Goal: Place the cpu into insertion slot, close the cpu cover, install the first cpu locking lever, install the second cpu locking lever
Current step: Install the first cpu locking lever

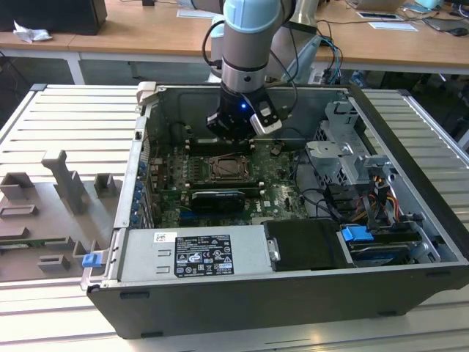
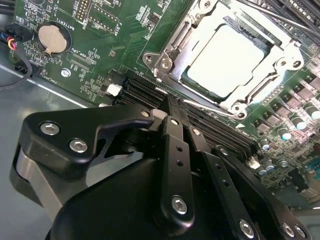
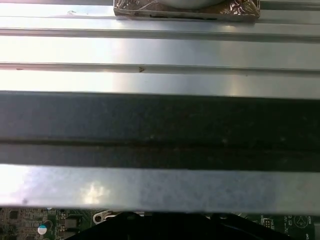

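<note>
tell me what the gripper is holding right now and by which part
Nothing, as far as the second wrist view shows: the gripper has its fingers pressed together with nothing between them, near the socket's edge. The cpu already sits in the insertion slot.

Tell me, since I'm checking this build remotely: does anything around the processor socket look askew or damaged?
Nothing stands out. In the second wrist view the cpu lies flat and square in the insertion slot, framed by the cpu cover. The gripper sits beside it.
</note>
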You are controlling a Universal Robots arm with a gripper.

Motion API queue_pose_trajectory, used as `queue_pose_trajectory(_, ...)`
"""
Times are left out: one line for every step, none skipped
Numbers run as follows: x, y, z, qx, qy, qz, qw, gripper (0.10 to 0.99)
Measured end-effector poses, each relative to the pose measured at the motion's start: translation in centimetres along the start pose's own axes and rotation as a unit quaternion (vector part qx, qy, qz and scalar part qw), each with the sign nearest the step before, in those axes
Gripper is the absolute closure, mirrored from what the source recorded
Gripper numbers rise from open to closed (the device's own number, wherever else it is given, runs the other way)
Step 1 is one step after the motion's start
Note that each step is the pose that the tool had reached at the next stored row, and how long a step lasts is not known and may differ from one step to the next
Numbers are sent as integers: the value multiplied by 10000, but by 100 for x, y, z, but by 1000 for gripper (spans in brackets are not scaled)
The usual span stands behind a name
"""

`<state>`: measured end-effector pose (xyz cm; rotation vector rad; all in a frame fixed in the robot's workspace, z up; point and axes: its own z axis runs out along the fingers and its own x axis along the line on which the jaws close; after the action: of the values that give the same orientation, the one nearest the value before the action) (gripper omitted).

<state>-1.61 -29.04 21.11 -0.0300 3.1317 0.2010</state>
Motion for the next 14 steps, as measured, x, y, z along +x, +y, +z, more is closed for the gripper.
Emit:
queue_pose_trajectory(-4,-2,11,0,0,0,10000,980)
queue_pose_trajectory(-6,-2,17,0,0,0,10000,980)
queue_pose_trajectory(-8,-3,24,0,0,0,10000,980)
queue_pose_trajectory(-10,-4,33,0,0,0,10000,980)
queue_pose_trajectory(-12,-5,39,0,0,0,10000,980)
queue_pose_trajectory(-15,-6,47,0,0,1,10000,980)
queue_pose_trajectory(-15,-7,51,0,0,1,10000,980)
queue_pose_trajectory(-16,-8,54,0,0,1,10000,980)
queue_pose_trajectory(-16,-8,57,0,0,0,10000,980)
queue_pose_trajectory(-17,-9,60,0,0,0,10000,980)
queue_pose_trajectory(-17,-10,63,0,0,0,10000,980)
queue_pose_trajectory(-17,-10,64,0,0,0,10000,980)
queue_pose_trajectory(-17,-10,67,0,0,0,10000,980)
queue_pose_trajectory(-17,-10,68,0,0,0,10000,980)
